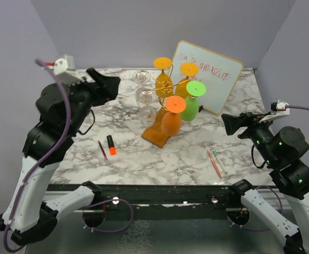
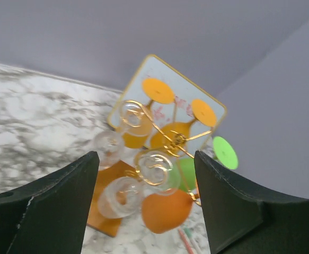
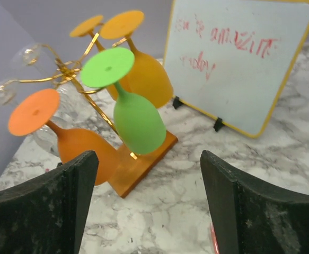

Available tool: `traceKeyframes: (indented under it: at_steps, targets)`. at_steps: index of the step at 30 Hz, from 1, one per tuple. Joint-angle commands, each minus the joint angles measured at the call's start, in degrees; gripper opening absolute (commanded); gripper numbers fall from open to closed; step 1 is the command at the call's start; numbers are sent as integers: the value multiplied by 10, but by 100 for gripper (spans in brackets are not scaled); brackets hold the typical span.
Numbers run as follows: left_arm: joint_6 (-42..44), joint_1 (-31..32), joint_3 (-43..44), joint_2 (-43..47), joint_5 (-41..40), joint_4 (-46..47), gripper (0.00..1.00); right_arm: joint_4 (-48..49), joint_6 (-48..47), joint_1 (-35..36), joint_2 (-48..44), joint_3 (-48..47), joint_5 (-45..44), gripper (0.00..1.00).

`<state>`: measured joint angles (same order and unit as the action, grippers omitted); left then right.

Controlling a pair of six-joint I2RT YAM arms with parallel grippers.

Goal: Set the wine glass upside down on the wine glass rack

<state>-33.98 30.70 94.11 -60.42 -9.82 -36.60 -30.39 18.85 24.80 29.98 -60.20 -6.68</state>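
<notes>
left gripper (image 1: pixel 114 90) and right gripper (image 1: pixel 226 124) both gape apart, empty. the clear wine glass (image 1: pixel 145 97) hangs upside down on the wine glass rack (image 1: pixel 157 135), left side; a careless left-arm sweep could knock it off.

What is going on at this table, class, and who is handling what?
Nobody is holding anything just now. The wine glass rack stands mid-table with a green glass, an orange glass and clear glasses, among others, hanging upside down on it. The left gripper and the right gripper sit on either side, both open, empty and apart from the rack. A whiteboard stands behind it.
</notes>
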Motion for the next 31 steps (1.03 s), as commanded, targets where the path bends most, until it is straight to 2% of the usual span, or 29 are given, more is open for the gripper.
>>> traceKeyframes:
  at_steps: [1,5,10,17,31]
  targets:
    - [76,-4,-63,85,-189,-82,75,-129,-1,0,41,-40,-82,88]
    - [92,-4,-125,147,-236,-107,83,-211,12,0,95,-78,-148,95]
    - [100,-4,-206,223,-271,-119,99,-278,32,-1,114,-115,-218,96]
    - [93,-3,-265,273,-265,-147,99,-308,21,0,112,-164,-267,96]
    - [94,-3,-263,304,-254,-146,99,-273,-7,0,88,-156,-230,96]
